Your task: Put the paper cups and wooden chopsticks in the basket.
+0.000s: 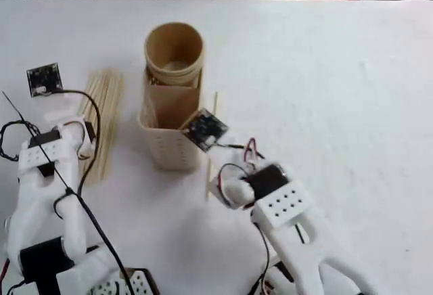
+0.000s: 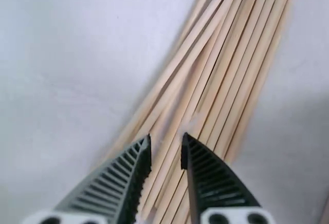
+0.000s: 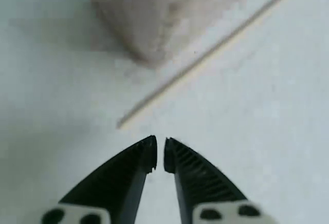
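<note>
Chopsticks (image 2: 226,80) of pale wood lie in a loose bundle on the white tabletop (image 1: 325,72), directly under the left hand (image 2: 165,147). In the left wrist view this hand's two ridged black fingers stand a narrow gap apart, tips down over the near part of the bundle, and sticks show through the gap. Whether the tips touch or grip any stick cannot be told. The rest of the bundle fans out ahead of the hand. In the high view the same bundle (image 1: 101,116) lies beside the left arm, on the far side of the basket (image 1: 169,149) from the right arm and apart from it.

The basket is cream-coloured with perforated walls and stands near the middle of the tabletop. A nested stack of paper cups (image 1: 174,55) sits in it, the top cup's open mouth rising above the basket's rim.

One single chopstick (image 1: 210,153) lies on the tabletop just beside the basket, on the right arm's side, running along the basket's wall. In the right wrist view the right hand (image 3: 160,152) has its fingers drawn almost together with nothing between them. The single chopstick (image 3: 205,64) lies ahead of the tips, its near end close to them but apart. It slants away past the basket's lower corner (image 3: 154,13).
</note>
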You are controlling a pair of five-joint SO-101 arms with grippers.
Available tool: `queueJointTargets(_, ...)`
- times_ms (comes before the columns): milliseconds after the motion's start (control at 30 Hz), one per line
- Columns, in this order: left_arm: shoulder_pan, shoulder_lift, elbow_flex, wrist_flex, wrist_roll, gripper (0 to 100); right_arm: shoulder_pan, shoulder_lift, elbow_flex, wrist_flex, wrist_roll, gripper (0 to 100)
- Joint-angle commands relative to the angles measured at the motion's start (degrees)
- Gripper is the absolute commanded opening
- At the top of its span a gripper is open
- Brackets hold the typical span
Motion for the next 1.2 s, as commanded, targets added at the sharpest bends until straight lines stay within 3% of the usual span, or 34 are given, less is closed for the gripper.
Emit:
queueJointTargets(0,-0.48,0.13,-0.79,-1.14,0.62,11,-3.56,8.22,-1.93,-3.65,-3.87,13.9)
queueJointTargets(133,-0.48,0.13,-0.88,-1.14,0.62,11,-3.65,9.89,1.93,-10.51,-11.69,13.2)
queueJointTargets(333,-0.48,0.22,-0.70,-2.64,0.62,11,3.03,5.05,2.64,-11.21,-24.70,12.4)
queueJointTargets(500,-0.31,0.22,-0.70,-2.64,0.62,11,5.76,-3.91,2.99,-7.96,-25.76,12.3)
queueJointTargets(700,-0.40,0.22,-0.70,-2.64,0.62,11,2.07,-12.79,10.55,-10.51,-32.53,12.3)
queueJointTargets(900,-0.48,0.22,-0.62,-2.46,0.62,11,-5.76,-13.14,18.20,-21.32,-38.42,12.3)
queueJointTargets(1167,-0.48,0.22,-0.62,-2.29,0.62,11,-6.20,-13.14,28.84,-40.92,-38.59,12.4)
